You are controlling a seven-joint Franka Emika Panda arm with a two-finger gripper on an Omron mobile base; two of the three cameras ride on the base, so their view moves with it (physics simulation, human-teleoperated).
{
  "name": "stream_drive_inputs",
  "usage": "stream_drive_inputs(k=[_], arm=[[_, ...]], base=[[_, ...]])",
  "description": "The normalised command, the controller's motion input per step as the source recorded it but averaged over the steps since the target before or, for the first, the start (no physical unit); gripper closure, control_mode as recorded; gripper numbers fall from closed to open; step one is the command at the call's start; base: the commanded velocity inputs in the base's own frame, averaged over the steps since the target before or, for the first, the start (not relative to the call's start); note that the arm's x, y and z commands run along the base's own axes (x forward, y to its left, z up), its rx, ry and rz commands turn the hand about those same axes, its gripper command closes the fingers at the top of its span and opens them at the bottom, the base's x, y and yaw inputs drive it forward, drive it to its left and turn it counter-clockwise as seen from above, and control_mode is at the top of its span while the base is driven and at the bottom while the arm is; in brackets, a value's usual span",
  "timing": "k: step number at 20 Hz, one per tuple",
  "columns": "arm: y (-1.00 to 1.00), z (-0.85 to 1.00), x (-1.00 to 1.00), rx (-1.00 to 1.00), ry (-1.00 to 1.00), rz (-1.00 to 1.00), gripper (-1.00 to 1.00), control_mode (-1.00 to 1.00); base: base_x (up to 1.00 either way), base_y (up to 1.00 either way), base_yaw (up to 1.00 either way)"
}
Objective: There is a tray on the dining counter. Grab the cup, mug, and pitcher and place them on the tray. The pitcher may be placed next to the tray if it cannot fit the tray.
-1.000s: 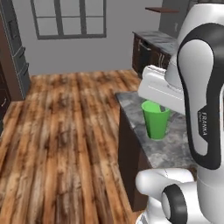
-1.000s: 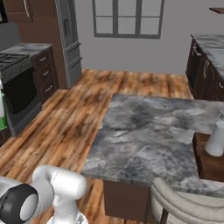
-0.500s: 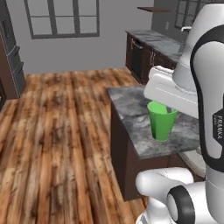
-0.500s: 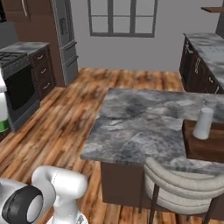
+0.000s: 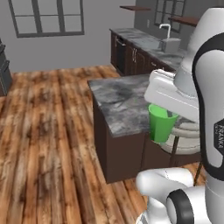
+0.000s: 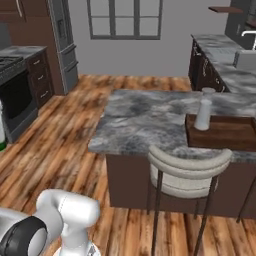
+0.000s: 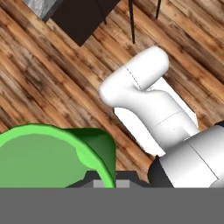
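The wooden plank floor [image 5: 48, 144] covers the room and runs under every unit seen from the two base cameras.

The dining counter [image 6: 150, 117], a long grey marbled top on a dark brown base, stands ahead of the robot; in the left base view it sits centre right [image 5: 118, 103], partly behind the arm. A run of dark cabinets with a marbled worktop and a sink [image 5: 170, 43] lines the right-hand wall beyond it. A pale-backed stool [image 6: 187, 172] with thin dark legs stands against the near side of the counter.

The tray [image 6: 225, 132], dark brown with low raised edges, lies on the counter's right part, near its front edge. The pitcher [image 6: 203, 109], pale grey-white and upright, stands at the tray's left end; whether it rests inside the rim or just beside it cannot be determined.

The cup [image 5: 160, 122], bright green and tapered, is held aloft beneath the white hand, level with the counter's near corner and clear of the top. In the hand view its rim and hollow [image 7: 52, 157] sit at the lower left, over the floor.

The gripper [image 7: 105, 183] is closed on the cup: one wall of the tumbler is pinched between the fingers, at the rim.
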Motion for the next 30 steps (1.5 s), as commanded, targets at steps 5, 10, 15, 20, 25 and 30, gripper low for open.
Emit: stream_drive_inputs(k=[5,10,15,20,25,30], arm=[[0.0,0.0,0.0,0.0,0.0,0.0,1.0,1.0],[0.0,0.0,0.0,0.0,0.0,0.0,1.0,1.0],[0.0,0.0,0.0,0.0,0.0,0.0,1.0,1.0],[0.0,0.0,0.0,0.0,0.0,0.0,1.0,1.0],[0.0,0.0,0.0,0.0,0.0,0.0,1.0,1.0],[0.0,0.0,0.0,0.0,0.0,0.0,1.0,1.0]], base=[[0.36,-1.0,0.03],[0.49,-1.0,0.04],[0.37,-1.0,0.0],[0.42,-1.0,0.0],[0.97,-0.8,0.0],[1.0,-0.56,0.01]])
